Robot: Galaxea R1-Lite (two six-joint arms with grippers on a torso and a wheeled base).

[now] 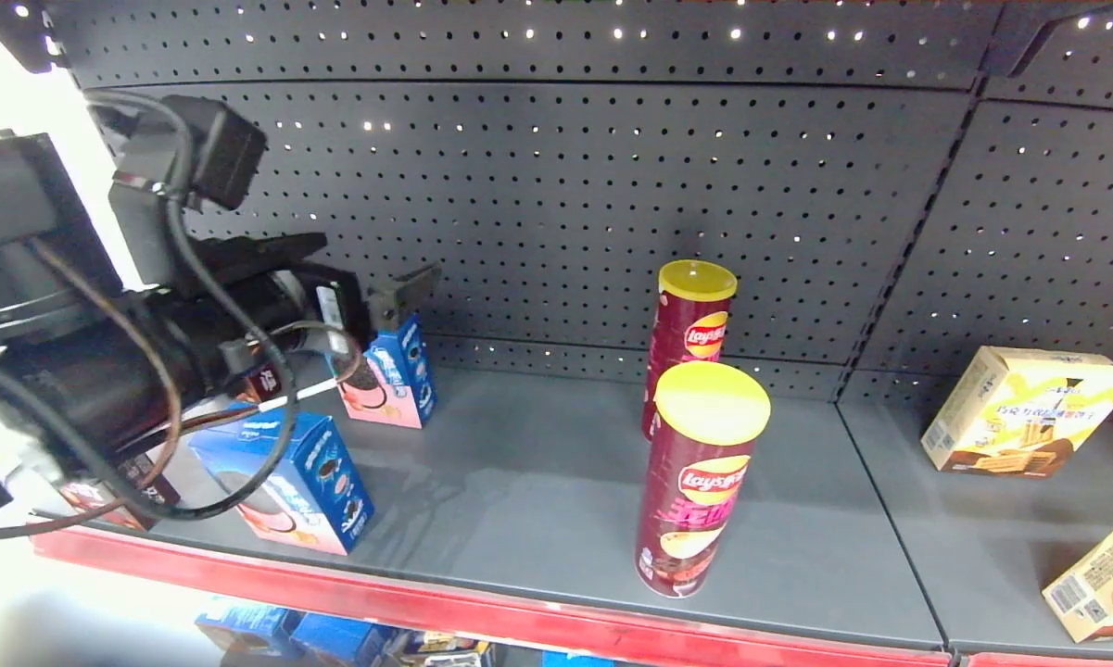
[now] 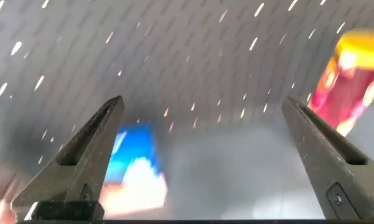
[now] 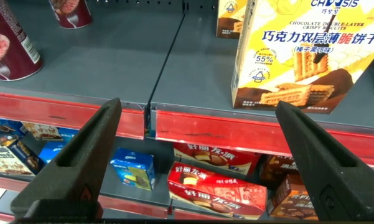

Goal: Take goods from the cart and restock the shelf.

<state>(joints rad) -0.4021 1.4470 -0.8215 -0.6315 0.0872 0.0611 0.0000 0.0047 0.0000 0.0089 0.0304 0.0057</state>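
A blue and pink cookie box [image 1: 394, 371] stands upright at the back left of the grey shelf [image 1: 537, 482]. My left gripper [image 1: 375, 298] hovers in front of its top, open, with nothing between the fingers. In the left wrist view the left gripper [image 2: 202, 106] is spread wide and the blurred cookie box [image 2: 134, 168] lies beyond it, close to one finger [image 2: 90, 149]. My right gripper [image 3: 198, 104] is open and empty, facing the red front edge of the shelf [image 3: 193, 127].
A second blue cookie box [image 1: 287, 482] stands at the front left. Two maroon chip cans [image 1: 700, 472] with yellow lids stand mid-shelf, one behind the other. Yellow biscuit boxes [image 1: 1019, 412] sit on the right section. A lower shelf holds more boxed goods [image 3: 215, 190].
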